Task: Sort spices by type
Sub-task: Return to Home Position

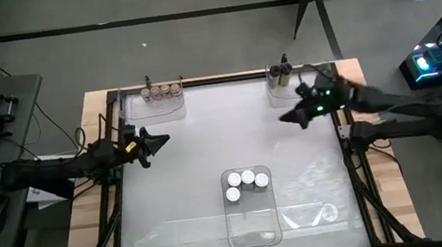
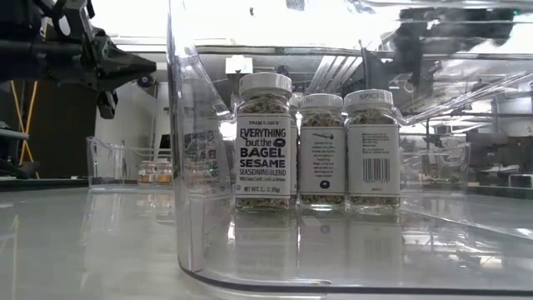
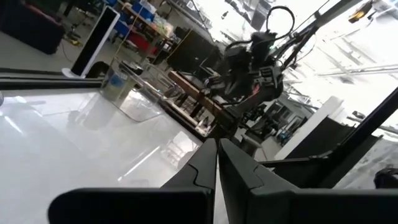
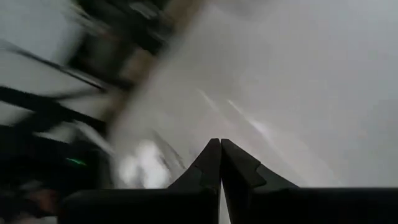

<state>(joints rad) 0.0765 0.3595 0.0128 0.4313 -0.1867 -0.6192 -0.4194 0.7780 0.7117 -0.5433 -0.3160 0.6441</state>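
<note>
right gripper (image 1: 282,118) closed on nothing, dark-capped jars (image 1: 280,72) upright just beyond it in the far-right tray (image 1: 279,94), retreat rightward looks clear; left gripper (image 1: 163,139) closed, empty, at left.

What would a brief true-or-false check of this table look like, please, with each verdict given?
1. The white-capped jars all stand in one clear tray. True.
2. The left gripper holds a jar. False: its fingers are shut on nothing.
3. The tan-capped jars share a tray with the dark-capped jars. False: they stand in separate trays at opposite far corners.
4. The right gripper hangs shut over the bare table. True.
</note>
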